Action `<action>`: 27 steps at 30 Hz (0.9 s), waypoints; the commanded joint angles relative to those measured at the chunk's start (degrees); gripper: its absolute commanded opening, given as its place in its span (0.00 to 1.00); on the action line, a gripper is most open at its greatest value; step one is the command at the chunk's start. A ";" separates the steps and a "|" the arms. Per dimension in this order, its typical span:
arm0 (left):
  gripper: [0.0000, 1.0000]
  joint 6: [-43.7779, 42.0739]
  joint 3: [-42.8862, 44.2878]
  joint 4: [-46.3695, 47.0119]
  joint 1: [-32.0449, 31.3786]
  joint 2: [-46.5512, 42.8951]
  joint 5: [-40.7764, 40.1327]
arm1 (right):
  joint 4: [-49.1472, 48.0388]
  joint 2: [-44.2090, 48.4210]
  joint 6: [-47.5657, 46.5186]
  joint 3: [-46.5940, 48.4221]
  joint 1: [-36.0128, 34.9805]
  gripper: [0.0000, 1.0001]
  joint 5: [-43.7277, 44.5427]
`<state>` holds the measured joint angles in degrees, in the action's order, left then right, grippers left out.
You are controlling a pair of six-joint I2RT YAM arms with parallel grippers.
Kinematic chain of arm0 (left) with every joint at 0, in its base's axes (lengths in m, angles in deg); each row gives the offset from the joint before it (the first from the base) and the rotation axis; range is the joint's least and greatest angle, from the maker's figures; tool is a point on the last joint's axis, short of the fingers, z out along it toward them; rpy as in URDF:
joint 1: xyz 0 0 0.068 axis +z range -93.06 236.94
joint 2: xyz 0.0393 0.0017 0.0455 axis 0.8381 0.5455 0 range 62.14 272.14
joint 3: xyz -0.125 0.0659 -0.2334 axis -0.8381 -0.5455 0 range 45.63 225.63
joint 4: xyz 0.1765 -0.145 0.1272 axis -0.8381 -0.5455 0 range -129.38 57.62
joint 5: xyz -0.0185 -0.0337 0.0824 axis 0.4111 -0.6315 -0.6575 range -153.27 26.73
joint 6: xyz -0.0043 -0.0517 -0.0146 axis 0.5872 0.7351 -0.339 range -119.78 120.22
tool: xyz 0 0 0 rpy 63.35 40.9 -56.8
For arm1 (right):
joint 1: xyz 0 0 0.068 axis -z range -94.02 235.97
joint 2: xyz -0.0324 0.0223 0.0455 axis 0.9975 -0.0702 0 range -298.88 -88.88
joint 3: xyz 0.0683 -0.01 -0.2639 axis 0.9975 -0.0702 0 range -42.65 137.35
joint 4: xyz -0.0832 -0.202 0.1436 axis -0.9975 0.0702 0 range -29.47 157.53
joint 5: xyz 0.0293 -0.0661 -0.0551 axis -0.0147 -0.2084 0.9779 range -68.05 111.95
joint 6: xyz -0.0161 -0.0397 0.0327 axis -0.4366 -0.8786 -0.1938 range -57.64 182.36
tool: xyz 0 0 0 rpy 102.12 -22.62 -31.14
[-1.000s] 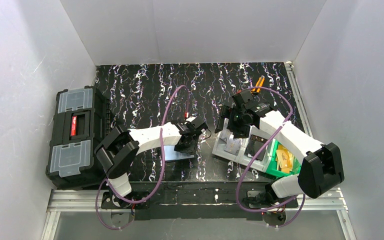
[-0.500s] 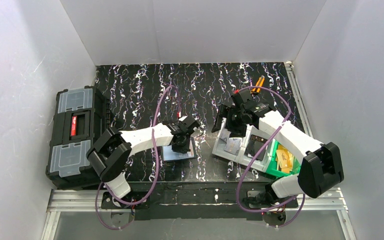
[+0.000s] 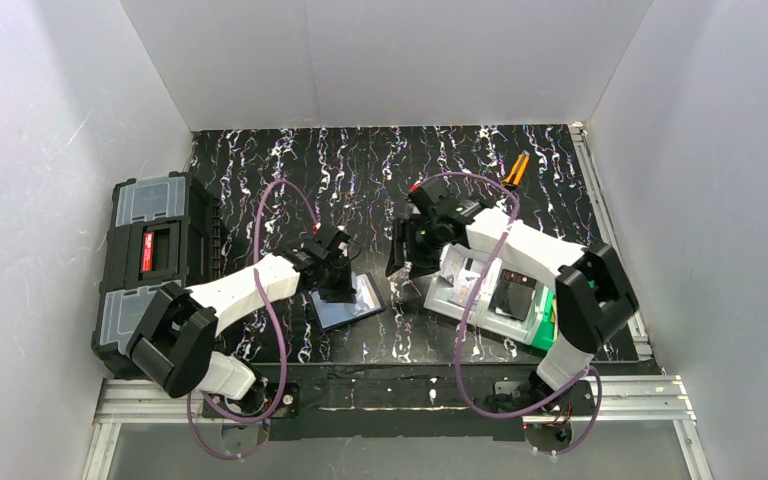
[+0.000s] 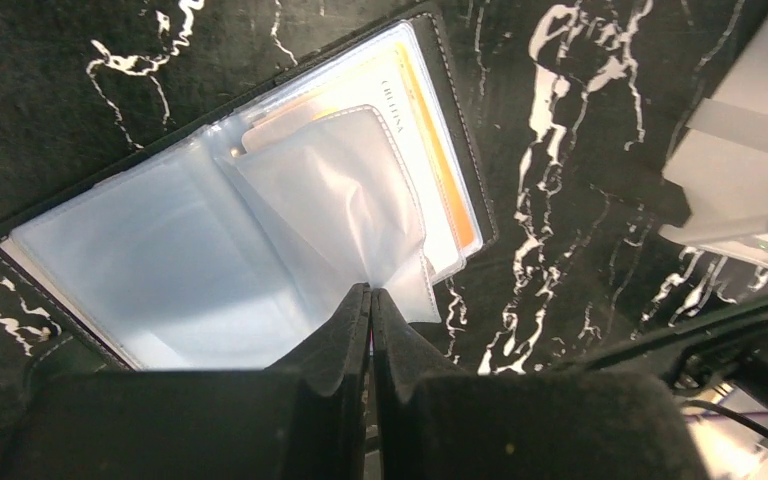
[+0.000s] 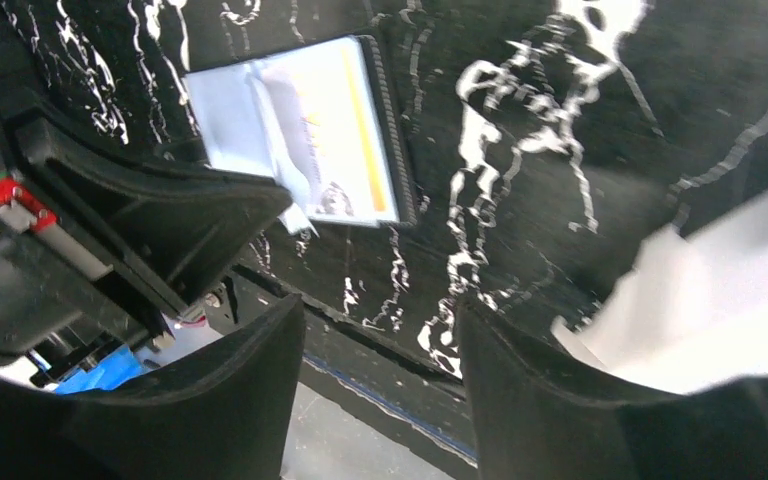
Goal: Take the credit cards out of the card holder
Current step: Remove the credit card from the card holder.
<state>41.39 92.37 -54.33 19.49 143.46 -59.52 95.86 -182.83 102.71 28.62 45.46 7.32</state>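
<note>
A: Where's the card holder (image 3: 348, 305)?
B: Open flat on the table (image 3: 260, 180), orange-tan card (image 4: 438, 150) inside its pocket.
A: Grippers?
B: Left gripper (image 4: 370, 297) closed, tips at a clear sleeve (image 4: 340, 200); right gripper (image 5: 380, 315) open, empty, nearby.

The card holder (image 4: 160, 260) under my left camera has clear, glossy plastic sleeves, slightly crinkled and catching glare, inside a matt black stitched edge. The credit card (image 4: 440, 150) beneath them looks like smooth orange-tan plastic. The table (image 4: 580, 90) is black with white veining and a faint sheen. My left gripper (image 4: 370, 295) is matt black. In the top view, at nine o'clock, the toolbox (image 3: 155, 275) is black plastic with cloudy translucent lids. Along six o'clock there is a bare metal rail (image 3: 650, 385).
</note>
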 commanded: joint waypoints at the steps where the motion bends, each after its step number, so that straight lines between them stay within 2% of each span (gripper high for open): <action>1: 0.00 1.39 -1.57 1.84 1.29 -4.16 4.61 | -2.68 -5.56 -0.72 5.26 -2.41 0.61 -3.64; 13: 0.00 2.84 -8.01 7.58 2.64 -8.55 5.86 | -5.60 -18.16 -0.59 12.05 -5.39 0.38 -8.85; 18: 0.00 2.95 -9.80 10.04 2.73 -9.87 5.80 | -6.77 -20.44 -0.11 12.47 -6.28 0.32 -10.96; 27: 0.00 2.49 -10.31 9.87 2.78 -10.01 5.37 | -8.55 -24.15 0.53 13.72 -6.77 0.29 -14.94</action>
<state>44.04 82.49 -44.63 21.96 135.44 -54.12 89.31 -206.06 102.80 39.92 38.99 -4.16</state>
